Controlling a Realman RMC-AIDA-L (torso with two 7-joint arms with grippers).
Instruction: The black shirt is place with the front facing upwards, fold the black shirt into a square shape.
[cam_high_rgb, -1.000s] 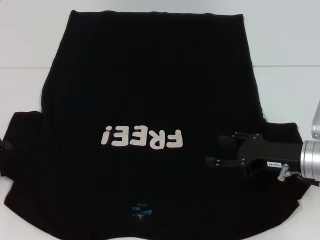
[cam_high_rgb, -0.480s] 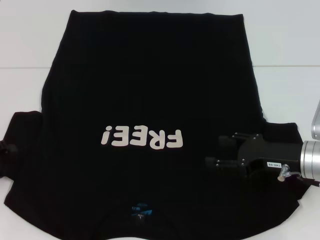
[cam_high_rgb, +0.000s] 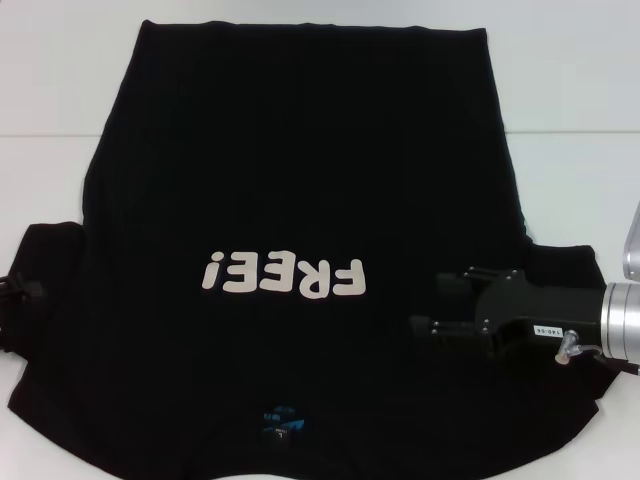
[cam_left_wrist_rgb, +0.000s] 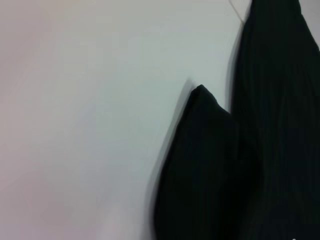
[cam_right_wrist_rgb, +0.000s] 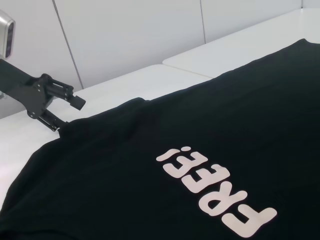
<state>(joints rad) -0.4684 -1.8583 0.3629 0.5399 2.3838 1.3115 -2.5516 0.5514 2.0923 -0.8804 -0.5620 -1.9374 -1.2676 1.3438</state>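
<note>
The black shirt (cam_high_rgb: 300, 180) lies flat on the white table, front up, with pale "FREE!" letters (cam_high_rgb: 283, 276) and a small blue neck label (cam_high_rgb: 277, 442) near the front edge. My right gripper (cam_high_rgb: 428, 303) hovers open over the shirt's right shoulder beside the right sleeve, fingers pointing toward the letters. My left gripper (cam_high_rgb: 14, 288) just shows at the outer edge of the left sleeve. The right wrist view shows that left gripper (cam_right_wrist_rgb: 64, 113) open at the sleeve's edge, on the far side of the shirt (cam_right_wrist_rgb: 165, 165). The left wrist view shows the sleeve tip (cam_left_wrist_rgb: 200, 160) on the table.
The white table (cam_high_rgb: 570, 90) runs around the shirt, with a seam line (cam_high_rgb: 560, 133) across its far part. A white panelled wall (cam_right_wrist_rgb: 130, 35) stands behind the table in the right wrist view.
My left gripper has edged a little further in toward the left sleeve. The right gripper and the shirt have barely moved.
</note>
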